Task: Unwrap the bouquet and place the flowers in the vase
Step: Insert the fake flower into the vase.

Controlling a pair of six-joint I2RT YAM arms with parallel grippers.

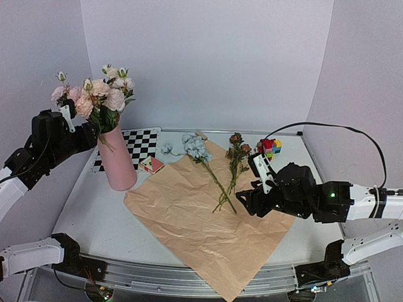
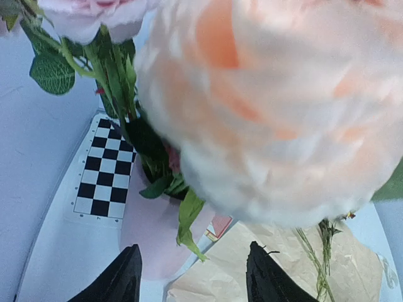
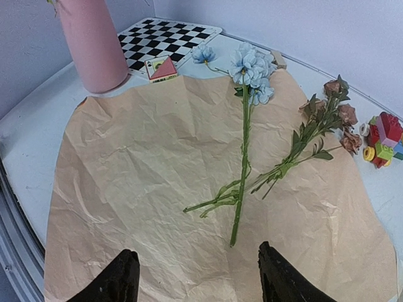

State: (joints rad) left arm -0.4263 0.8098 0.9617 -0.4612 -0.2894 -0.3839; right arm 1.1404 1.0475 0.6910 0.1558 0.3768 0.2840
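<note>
Black fingers [image 2: 129, 280] of the left gripper [image 2: 195, 280] stand apart, holding nothing, beside the pink and white blooms [image 1: 97, 97] standing in the vase [image 1: 118, 160], likely to let the stems settle. A blurred peach bloom [image 2: 271, 107] fills that wrist view, hiding the vase's mouth. The right gripper [image 3: 198, 277], equally spread and empty, hovers over the flattened paper [image 3: 126, 189] near the stem ends of the blue flower [image 3: 250, 66] and rust-brown sprig [image 3: 318, 123], seemingly lined up for a pick.

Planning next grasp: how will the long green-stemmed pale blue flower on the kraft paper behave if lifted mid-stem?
Likely top-heavy: the long green-stemmed pale blue flower has its blooms at one end, so it may tip. The thin stem probably flexes. Its lower end seems crossed with the rust-brown leafy sprig, which might drag along.
</note>
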